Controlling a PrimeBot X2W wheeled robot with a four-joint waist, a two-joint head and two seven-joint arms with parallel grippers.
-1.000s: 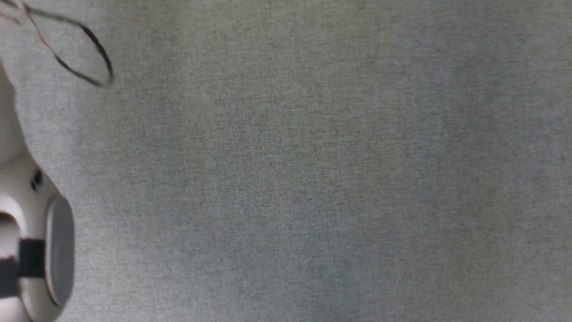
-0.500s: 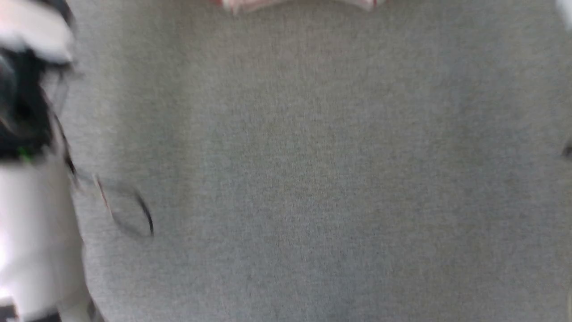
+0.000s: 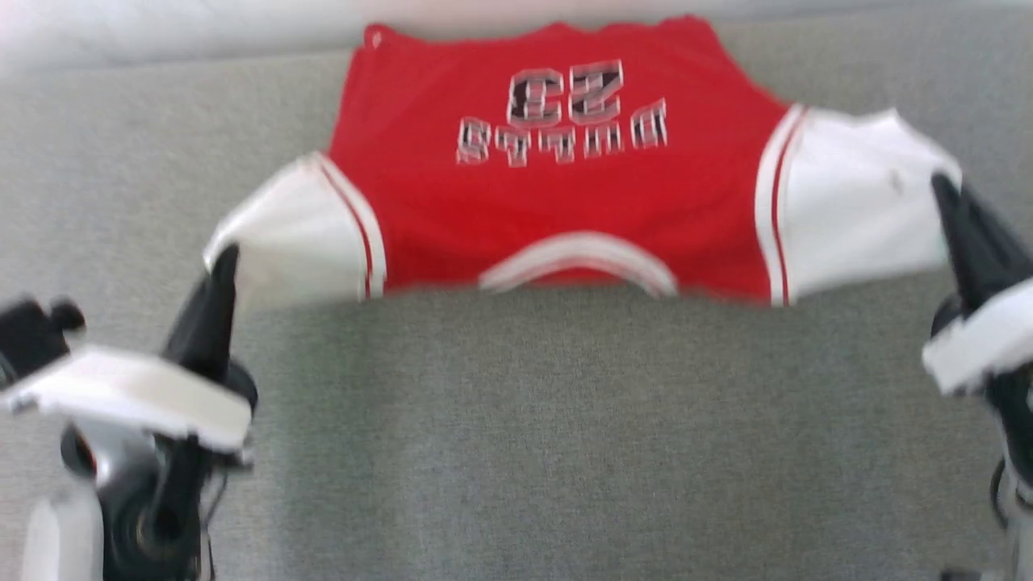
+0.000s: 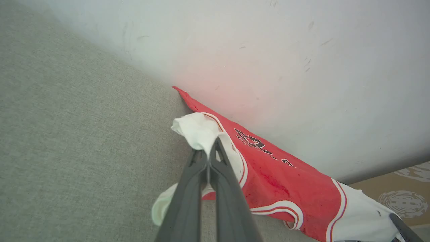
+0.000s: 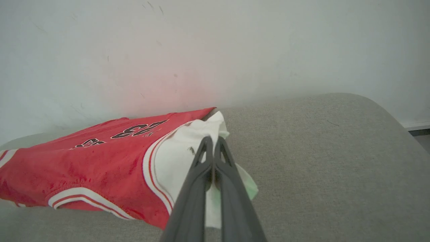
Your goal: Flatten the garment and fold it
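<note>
Clamping, left gripper point(image 3: 228, 260): pinched shut on one white sleeve point(image 3: 299, 234) of garment point(image 3: 565, 202).
Right gripper point(image 3: 942, 187): pinched shut on other sleeve point(image 3: 847, 202).
Garment: lettering upward, on grey surface point(image 3: 565, 452).

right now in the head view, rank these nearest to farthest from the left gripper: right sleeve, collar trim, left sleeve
1. left sleeve, left side, pinched in the left gripper
2. collar trim, centre
3. right sleeve, far right
</note>
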